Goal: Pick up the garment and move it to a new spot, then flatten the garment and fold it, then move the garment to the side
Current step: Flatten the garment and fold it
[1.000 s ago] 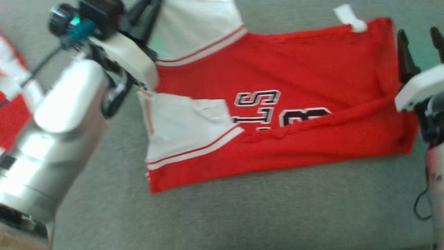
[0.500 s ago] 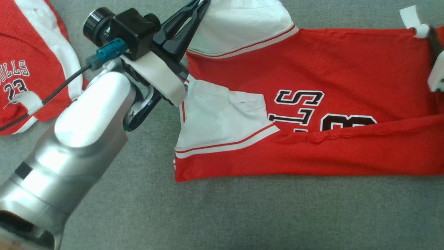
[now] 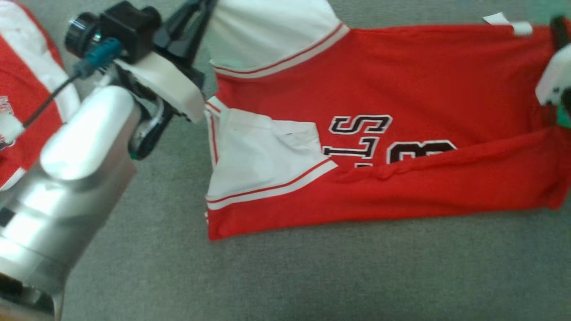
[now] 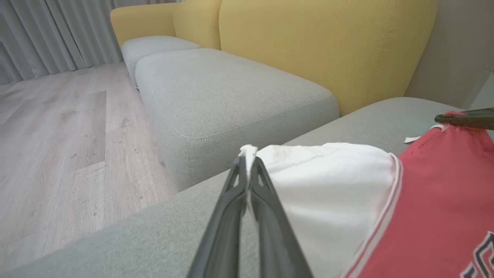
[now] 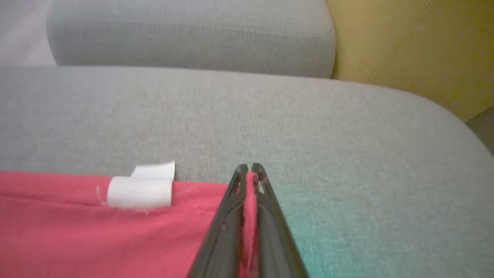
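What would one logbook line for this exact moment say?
jersey: near side folded over, on grey cushion | left gripper: shut on its white edge | right gripper: shut on its red edge

lettering (image 3: pixel 360 125) on the garment (image 3: pixel 424 76) — half hidden under a fold.

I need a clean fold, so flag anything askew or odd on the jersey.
On the jersey, the near edge is doubled up in a rumpled ridge that hides the lower half of the lettering, so it is not flat. A white tag sticks out past the far edge near the right gripper.
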Tool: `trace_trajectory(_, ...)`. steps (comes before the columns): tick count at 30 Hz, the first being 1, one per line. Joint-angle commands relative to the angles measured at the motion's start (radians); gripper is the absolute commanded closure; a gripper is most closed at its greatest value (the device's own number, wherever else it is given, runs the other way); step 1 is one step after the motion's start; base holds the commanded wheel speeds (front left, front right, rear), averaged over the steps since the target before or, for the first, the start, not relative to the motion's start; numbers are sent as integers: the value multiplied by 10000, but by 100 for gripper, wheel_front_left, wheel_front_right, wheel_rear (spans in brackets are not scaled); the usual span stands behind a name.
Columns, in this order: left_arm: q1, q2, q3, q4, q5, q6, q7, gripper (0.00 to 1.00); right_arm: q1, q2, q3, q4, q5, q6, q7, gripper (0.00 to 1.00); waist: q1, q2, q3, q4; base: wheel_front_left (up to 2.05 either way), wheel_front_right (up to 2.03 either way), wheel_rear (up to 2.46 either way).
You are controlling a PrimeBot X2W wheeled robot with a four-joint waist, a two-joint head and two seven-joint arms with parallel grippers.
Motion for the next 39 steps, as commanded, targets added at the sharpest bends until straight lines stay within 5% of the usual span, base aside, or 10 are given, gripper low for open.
trace_trajectory(1, -674, 464, 557, -89, -17, 82, -111, 100, -384, -84, 165, -454, 237, -9, -143, 100, 0, 0, -27, -153, 0, 0, 0)
trace_trajectory(14, -2318, -89, 876, 1771, 288, 62, -1342, 100, -1116, -396, 1226, -1384, 1600, -9, -1852, 100, 0, 0, 124, -282, 0, 0, 0)
trace_trajectory(25, -1398, -382, 487, 2251, 144, -387, -1834, 100, -43, -981, 2279, -1496, 3277, -9, -2108, 100, 0, 0, -497, 91, 0, 0, 0)
trace_trajectory(39, 1155, 977, -826, -91, -805, -585, -125, 100, 2025, -2817, 4353, -2520, 5551, -9, -1020, 100, 0, 0, -1640, 325, 0, 0, 0)
